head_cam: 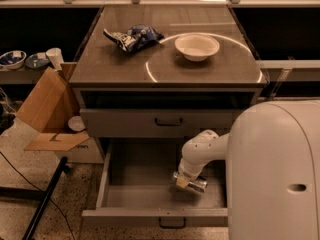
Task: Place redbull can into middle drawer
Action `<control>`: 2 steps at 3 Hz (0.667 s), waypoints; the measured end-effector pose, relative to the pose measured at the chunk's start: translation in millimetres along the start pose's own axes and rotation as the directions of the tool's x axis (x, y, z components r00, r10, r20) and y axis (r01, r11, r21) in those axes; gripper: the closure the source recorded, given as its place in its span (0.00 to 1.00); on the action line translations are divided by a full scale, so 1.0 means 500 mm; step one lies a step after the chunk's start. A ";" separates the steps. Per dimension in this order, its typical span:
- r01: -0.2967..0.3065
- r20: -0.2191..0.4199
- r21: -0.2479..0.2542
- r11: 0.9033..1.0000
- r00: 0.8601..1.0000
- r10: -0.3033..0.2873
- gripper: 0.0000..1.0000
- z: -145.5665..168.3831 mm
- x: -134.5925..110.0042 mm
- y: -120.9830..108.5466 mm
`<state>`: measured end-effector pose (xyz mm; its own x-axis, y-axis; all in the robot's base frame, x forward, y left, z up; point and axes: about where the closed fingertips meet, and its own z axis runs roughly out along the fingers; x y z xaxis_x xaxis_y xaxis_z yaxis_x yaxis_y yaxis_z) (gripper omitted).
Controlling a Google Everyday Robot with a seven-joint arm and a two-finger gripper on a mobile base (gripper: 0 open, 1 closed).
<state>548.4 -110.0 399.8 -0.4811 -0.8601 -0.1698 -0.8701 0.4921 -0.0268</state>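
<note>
A grey bench (pixel 200 76) stands on a speckled terrazzo floor (pixel 20 154), its top catching a bright arc of reflected light. An open cardboard box (pixel 47 104) leans at its left, beside a black stand leg (pixel 42 204). Dark recesses lie behind. The end effector (pixel 184 181) sits low inside the middle drawer (pixel 140 196).
</note>
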 end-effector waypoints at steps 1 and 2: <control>0.003 0.002 0.012 1.000 1.000 -0.003 0.28 -0.007 0.011 0.003; 0.000 0.023 0.036 0.999 1.000 -0.001 0.00 -0.032 0.024 0.007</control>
<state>537.7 -120.6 413.4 -0.4781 -0.8570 -0.1923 -0.8656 0.4968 -0.0619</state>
